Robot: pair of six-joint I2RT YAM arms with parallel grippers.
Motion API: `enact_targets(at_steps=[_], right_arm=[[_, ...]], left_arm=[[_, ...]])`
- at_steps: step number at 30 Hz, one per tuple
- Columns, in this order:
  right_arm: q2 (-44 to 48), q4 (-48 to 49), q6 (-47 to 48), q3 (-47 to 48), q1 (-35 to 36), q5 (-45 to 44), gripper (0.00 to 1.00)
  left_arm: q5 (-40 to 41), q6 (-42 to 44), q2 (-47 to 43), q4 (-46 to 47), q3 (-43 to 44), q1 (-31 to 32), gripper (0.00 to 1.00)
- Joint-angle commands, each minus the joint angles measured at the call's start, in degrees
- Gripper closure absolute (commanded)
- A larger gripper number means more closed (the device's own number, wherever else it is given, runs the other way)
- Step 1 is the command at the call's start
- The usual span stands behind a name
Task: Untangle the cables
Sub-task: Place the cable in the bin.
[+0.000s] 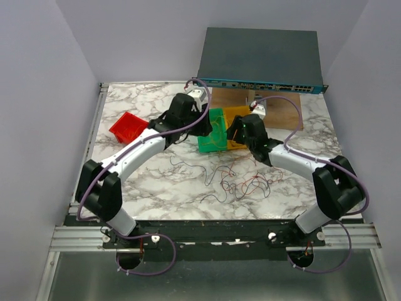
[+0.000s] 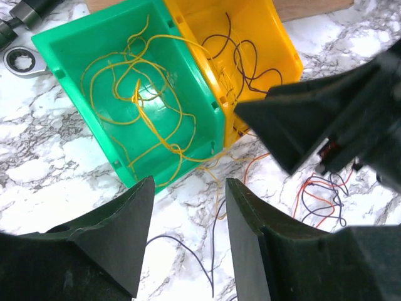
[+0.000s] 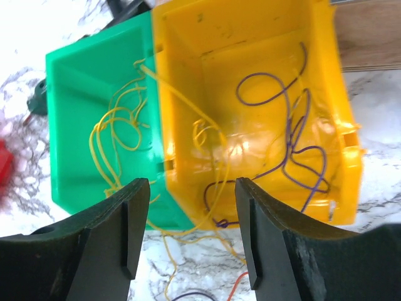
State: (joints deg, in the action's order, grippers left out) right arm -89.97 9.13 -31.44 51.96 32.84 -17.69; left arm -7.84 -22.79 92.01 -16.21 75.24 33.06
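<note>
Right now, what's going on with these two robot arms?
The left gripper and right gripper hang open over a green plastic bin holding thin yellow wires and a yellow plastic bin holding dark purple wires. Neither grips anything. A tangle of red and dark wires lies on the marble table.

Pale lilac walls on three sides; white, grey-veined marble surface; dark flat equipment box at far edge; wooden board at its near side; light even.

A: What's on the marble table?
B: Far left, a red bin. Centre, green bin and yellow bin, touching. Tangled cables just in front. At the back, a wooden board. A ratchet wrench near the green bin.
</note>
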Motion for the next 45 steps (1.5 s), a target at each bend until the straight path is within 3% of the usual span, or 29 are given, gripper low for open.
enact_targets(at_steps=[1,5,10,27,33,45], right_arm=[[-0.8,-1.5,-4.7,0.7,-3.8,3.8,0.39],[-4.3,0.4,-8.6,1.5,-7.2,9.5,0.47],[-7.5,5.7,-10.1,2.1,-8.2,14.3,0.5],[-9.9,11.7,-9.8,2.6,-8.1,19.7,0.54],[-11.7,12.6,-10.7,3.1,-9.0,20.1,0.49],[-17.9,16.1,-11.0,5.0,-11.7,27.8,0.6]], left_arm=[[-0.6,-2.1,-6.7,8.3,-8.1,0.0,0.48],[-1.9,-4.0,-10.6,14.9,-15.7,0.0,0.47],[-2.4,-5.1,-13.0,18.9,-20.9,0.0,0.48],[-1.6,-2.9,-15.3,17.0,-21.9,0.0,0.48],[-1.6,-2.5,-15.6,16.4,-21.9,0.1,0.47],[-1.0,-1.7,-15.5,16.3,-21.4,0.0,0.48]])
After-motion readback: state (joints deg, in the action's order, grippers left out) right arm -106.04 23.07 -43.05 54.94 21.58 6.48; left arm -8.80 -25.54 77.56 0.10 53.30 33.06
